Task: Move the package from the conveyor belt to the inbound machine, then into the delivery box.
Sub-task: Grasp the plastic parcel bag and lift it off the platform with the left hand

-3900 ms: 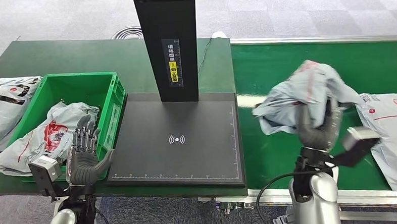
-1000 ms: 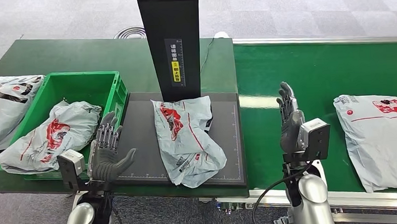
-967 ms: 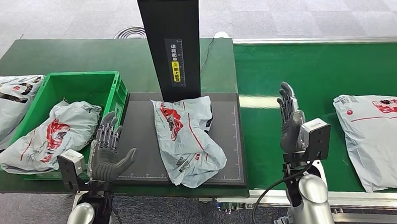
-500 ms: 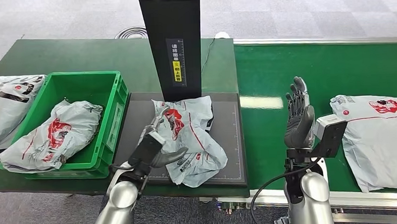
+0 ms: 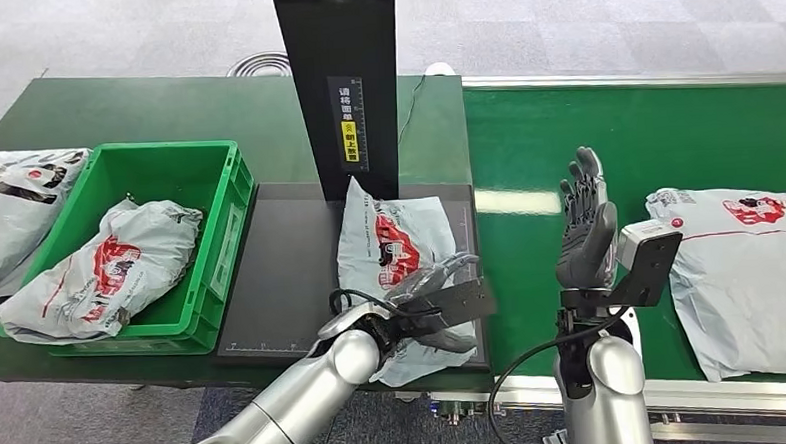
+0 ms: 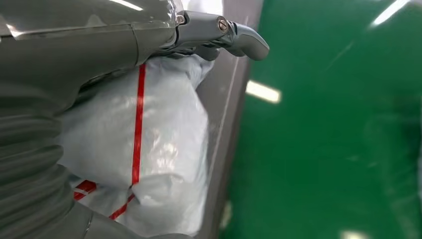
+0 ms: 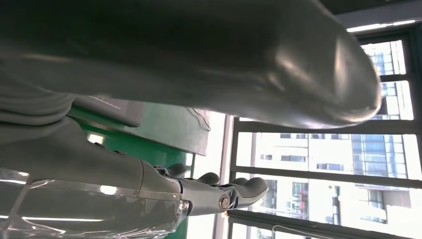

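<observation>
Left robot hand (image 5: 442, 298) grips the near right part of the grey package (image 5: 395, 250), which lies on the black inbound machine (image 5: 281, 277) platform. Right robot hand (image 5: 584, 229) raised over conveyor belt (image 5: 605, 133), fingers spread, holding nothing.

Green table (image 5: 114, 109) bears crate (image 5: 191, 166), scanner (image 5: 281, 267), grey package (image 5: 3, 214).

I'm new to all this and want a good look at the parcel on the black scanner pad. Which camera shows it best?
The head view: it shows the whole package lying on the inbound machine, with the left hand at its near end. The left wrist view shows a close, partial stretch of its grey plastic and red stripe. The right wrist view looks toward windows instead.
</observation>
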`<state>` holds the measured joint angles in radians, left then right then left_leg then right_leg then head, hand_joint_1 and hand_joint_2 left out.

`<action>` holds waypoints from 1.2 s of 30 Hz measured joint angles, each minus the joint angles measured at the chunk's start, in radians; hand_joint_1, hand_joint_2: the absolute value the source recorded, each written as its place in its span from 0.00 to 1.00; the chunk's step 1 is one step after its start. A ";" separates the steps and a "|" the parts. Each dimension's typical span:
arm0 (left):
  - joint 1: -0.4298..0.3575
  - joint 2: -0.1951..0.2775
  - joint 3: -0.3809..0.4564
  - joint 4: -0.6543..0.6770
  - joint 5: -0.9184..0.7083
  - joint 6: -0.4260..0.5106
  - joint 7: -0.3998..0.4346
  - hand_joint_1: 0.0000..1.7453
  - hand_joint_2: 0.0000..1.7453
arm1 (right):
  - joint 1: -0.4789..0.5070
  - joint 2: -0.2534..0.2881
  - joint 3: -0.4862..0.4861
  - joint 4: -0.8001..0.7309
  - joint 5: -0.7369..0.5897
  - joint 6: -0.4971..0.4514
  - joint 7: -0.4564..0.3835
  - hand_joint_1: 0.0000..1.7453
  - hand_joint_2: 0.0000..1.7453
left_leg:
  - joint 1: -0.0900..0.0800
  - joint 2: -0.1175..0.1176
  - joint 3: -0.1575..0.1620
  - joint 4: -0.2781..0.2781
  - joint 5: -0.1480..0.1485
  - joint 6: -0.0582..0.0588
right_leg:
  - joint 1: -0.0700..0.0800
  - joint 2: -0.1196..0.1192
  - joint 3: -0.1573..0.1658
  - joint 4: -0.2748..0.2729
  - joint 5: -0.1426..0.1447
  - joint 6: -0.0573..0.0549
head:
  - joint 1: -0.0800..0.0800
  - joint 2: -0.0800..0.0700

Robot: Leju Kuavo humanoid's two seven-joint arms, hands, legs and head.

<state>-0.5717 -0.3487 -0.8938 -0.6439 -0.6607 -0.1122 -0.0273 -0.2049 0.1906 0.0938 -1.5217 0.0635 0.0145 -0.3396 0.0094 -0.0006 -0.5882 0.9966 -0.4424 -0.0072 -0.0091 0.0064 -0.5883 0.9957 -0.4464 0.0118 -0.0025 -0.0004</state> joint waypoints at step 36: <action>-0.049 -0.001 -0.122 0.117 -0.093 -0.012 -0.027 1.00 1.00 | -0.011 0.003 -0.016 0.018 -0.014 0.004 0.007 0.00 0.00 | 0.000 0.000 0.001 0.000 0.000 0.000 | 0.000 0.000 0.001 0.000 0.000 0.000 | 0.000 0.000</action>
<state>-0.6208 -0.3498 -1.0159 -0.5272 -0.7534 -0.1240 -0.0546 -0.2155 0.1938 0.0774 -1.5038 0.0496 0.0187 -0.3323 0.0094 -0.0008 -0.5873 0.9965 -0.4423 -0.0072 -0.0091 0.0062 -0.5871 0.9957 -0.4463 0.0118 -0.0023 -0.0004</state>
